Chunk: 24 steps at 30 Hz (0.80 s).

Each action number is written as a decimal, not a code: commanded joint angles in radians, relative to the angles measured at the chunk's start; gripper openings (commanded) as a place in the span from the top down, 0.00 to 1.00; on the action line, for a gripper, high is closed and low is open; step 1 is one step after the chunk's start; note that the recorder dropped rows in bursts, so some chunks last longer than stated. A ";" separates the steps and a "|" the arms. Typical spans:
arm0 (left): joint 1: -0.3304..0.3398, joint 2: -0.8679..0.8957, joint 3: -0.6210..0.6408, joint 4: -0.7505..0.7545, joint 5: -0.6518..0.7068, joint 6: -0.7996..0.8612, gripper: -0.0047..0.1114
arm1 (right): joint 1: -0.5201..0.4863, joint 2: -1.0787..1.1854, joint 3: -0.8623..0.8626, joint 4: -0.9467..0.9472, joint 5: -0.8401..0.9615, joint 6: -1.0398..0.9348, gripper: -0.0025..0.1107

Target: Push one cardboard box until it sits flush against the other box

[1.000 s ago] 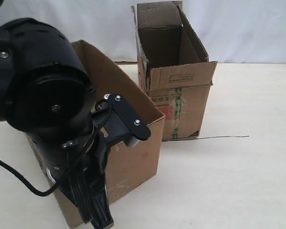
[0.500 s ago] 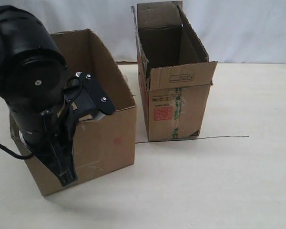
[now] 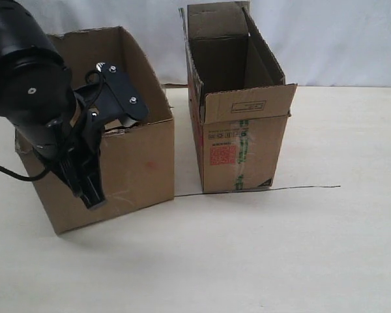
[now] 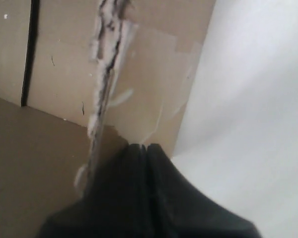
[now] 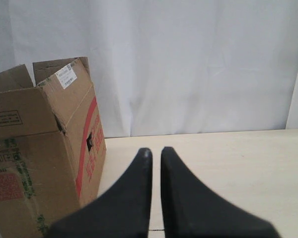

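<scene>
I've got the L gripper (image 3: 91, 193), jaws pinched together, against the cardboard box (image 3: 133, 166) front wall, table (image 3: 300, 248) left. The other box (image 3: 241, 147) stands just right, gap between; push goes rightward. R gripper (image 5: 155, 153) nearly closed, empty.

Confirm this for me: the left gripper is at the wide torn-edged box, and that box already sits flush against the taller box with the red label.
Not quite. The left gripper is at the wide torn-edged box, but that box is not flush against the taller box. The exterior view shows a strip of bare table between their facing sides.
</scene>
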 commanded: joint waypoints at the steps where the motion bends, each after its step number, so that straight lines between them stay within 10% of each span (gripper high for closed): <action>1: 0.057 0.000 0.002 0.017 -0.060 0.003 0.96 | 0.004 -0.004 0.005 -0.001 -0.009 -0.005 0.93; 16: 0.101 -0.216 0.000 -0.054 -0.200 -0.111 0.96 | 0.004 -0.004 0.005 -0.001 -0.009 -0.005 0.93; 24: 0.428 -0.371 0.012 -0.051 -0.284 -0.390 0.96 | 0.004 -0.004 0.005 -0.001 -0.009 -0.005 0.93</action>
